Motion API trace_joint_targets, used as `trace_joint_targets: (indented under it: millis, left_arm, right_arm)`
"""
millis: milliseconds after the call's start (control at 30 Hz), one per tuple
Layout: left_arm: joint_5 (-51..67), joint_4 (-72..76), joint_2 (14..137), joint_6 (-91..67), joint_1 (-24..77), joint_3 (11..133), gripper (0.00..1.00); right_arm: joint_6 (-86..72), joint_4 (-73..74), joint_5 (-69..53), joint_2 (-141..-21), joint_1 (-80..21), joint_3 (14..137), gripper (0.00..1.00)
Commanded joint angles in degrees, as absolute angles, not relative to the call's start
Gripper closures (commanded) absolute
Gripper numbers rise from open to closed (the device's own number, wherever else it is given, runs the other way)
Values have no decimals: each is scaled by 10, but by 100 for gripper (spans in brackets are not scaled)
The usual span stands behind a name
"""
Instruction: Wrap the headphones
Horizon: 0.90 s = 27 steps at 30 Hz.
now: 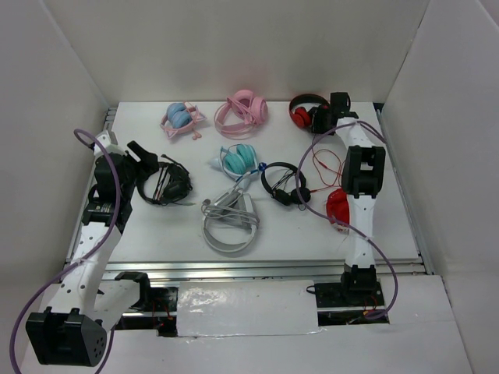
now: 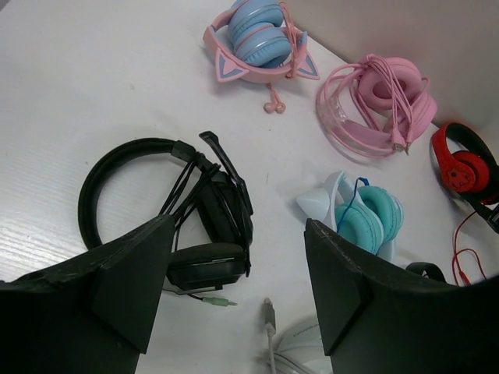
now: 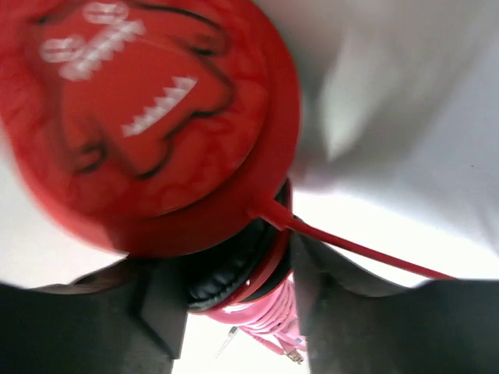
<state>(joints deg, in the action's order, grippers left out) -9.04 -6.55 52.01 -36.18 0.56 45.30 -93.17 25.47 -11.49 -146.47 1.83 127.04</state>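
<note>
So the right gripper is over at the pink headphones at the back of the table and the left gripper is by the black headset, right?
No. The top view shows the right gripper at the red headphones, not the pink headphones beside them; the left gripper is by the black headset.

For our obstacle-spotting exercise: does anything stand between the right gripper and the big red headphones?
Nothing visible does. The right gripper is at the headphones: its jaws flank the black ear pad, with the red cup just above in the wrist view.
</note>
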Motion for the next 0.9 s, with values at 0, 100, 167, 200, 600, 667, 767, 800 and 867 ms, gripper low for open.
trace_joint_targets:
  millis: [0, 100, 167, 200, 600, 667, 767, 800, 867]
  left_arm:
    - [-116, -59, 506, -355, 6, 457, 20]
    - [-119, -61, 499, -355, 6, 456, 22]
    - [-120, -61, 495, -356, 6, 454, 22]
    - [-120, -62, 495, -356, 6, 455, 22]
    - [-38, -62, 493, -347, 6, 471, 19]
    - [5, -55, 503, -337, 12, 484, 13]
    - [24, -55, 534, -322, 42, 515, 7]
    - [50, -52, 554, -313, 47, 523, 6]
    - [82, -43, 586, -305, 71, 549, 5]
  right_arm:
    - [-982, 199, -119, -1474, 6, 1271, 49]
    - [-988, 188, -120, -1471, 4, 1259, 70]
    - [-988, 157, -131, -1459, 5, 1231, 100]
    - [-983, 123, -134, -1454, 5, 1211, 100]
    - [-661, 79, -148, -1267, 19, 1122, 100]
    - [-629, 75, -163, -1220, 21, 1081, 100]
    - [-582, 73, -192, -1157, 23, 1017, 100]
    - [-568, 72, -199, -1141, 22, 1000, 100]
    - [-551, 77, -207, -1096, 18, 954, 100]
